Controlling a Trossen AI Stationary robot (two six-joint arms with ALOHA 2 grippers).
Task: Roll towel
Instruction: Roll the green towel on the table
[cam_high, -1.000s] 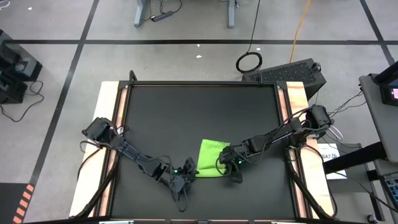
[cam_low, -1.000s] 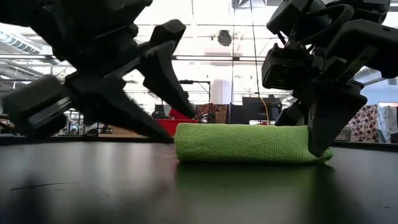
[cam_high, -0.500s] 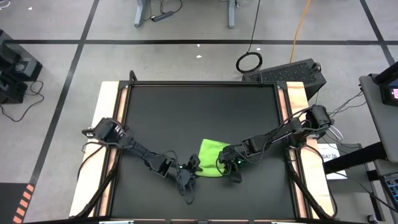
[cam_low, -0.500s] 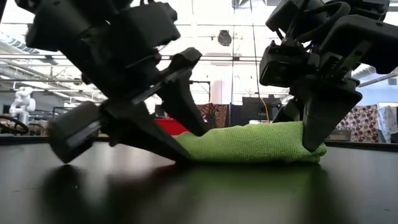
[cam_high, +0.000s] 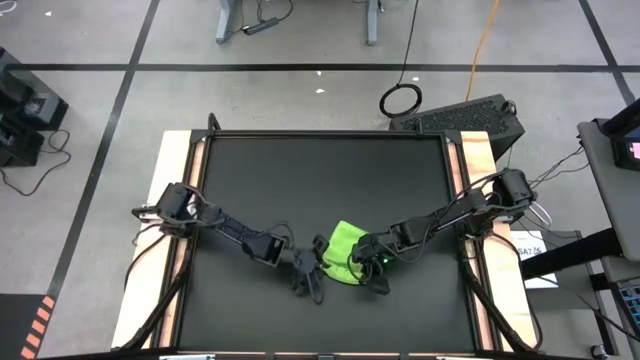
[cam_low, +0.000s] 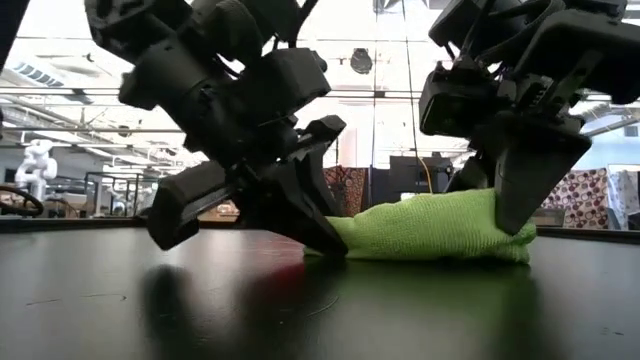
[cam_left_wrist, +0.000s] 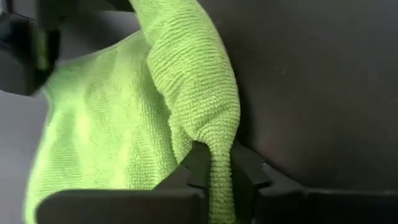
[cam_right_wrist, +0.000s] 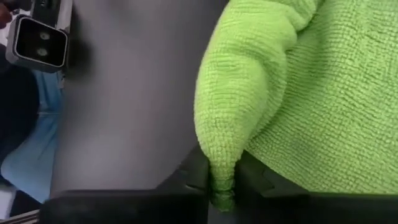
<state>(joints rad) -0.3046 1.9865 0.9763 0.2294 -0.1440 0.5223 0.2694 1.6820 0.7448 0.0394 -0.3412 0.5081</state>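
The towel (cam_high: 345, 254) lies on the table (cam_high: 320, 180), between the two claws. The left claw (cam_high: 313, 275) pinches its left corner; the right claw (cam_high: 372, 272) pinches its right corner. Behind both claws, the towel spreads away across the table.

Overhead cam straight down, low cam table-level, both wrist cams close on towel (cam_high: 346, 240).

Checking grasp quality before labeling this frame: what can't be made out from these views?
- High view: where the left gripper and right gripper meet the towel; the arms cover both pinched corners.
- Low view: the towel's far side and how many layers are folded; its own bulk hides them.
- Wrist views: the towel's full outline, cut off by picture edges.
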